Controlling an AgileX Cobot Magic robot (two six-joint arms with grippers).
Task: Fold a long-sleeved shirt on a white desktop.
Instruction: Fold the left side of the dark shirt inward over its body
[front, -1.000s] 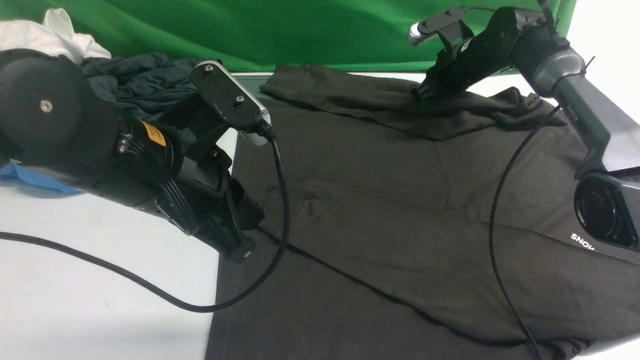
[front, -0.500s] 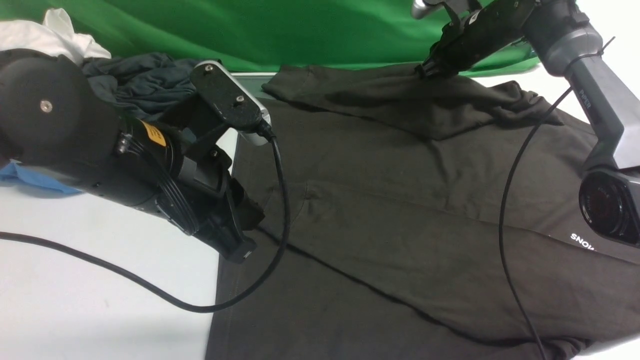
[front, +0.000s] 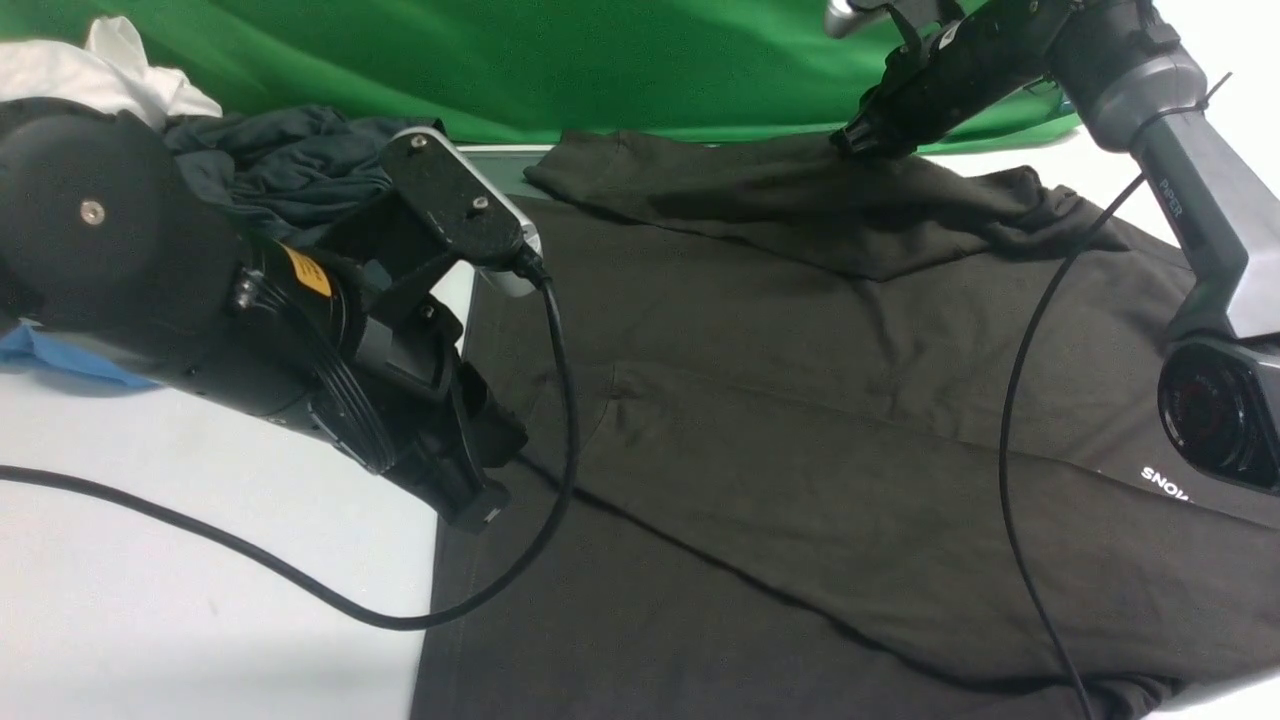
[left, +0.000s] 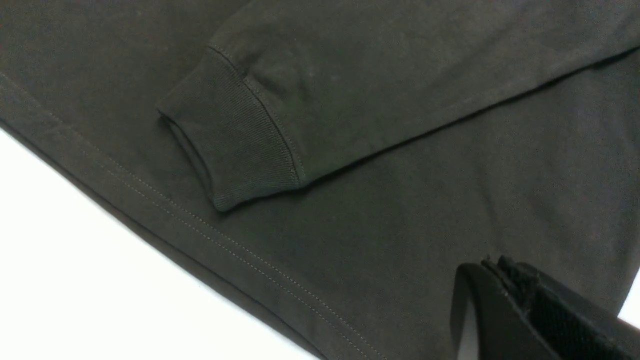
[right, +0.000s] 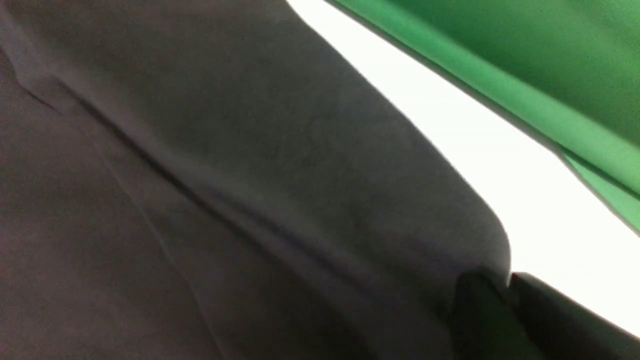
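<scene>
The brownish-black long-sleeved shirt (front: 800, 450) lies spread over the white desktop (front: 150, 580), its white print (front: 1165, 483) near my right arm's base. One sleeve (front: 720, 195) lies across the far part of the body. My right gripper (front: 858, 140) is shut on that sleeve's far edge and holds it raised; the right wrist view shows cloth (right: 300, 175) pinched at the gripper (right: 507, 285). My left gripper (front: 478, 508) hovers shut and empty over the shirt's left hem. The left wrist view shows this gripper (left: 495, 267) and the other sleeve's ribbed cuff (left: 235, 145) lying flat.
A blackish-teal garment (front: 270, 160), a white cloth (front: 110, 70) and a blue garment (front: 50, 355) lie at the far left. The green backdrop (front: 600, 60) closes the far side. My left arm's black cable (front: 250, 565) trails over the desktop, and the right arm's cable (front: 1010, 420) hangs over the shirt.
My right gripper has risen and moved toward the backdrop with the sleeve's edge, while the fold's near edge still lies on the shirt. The left arm has barely shifted.
</scene>
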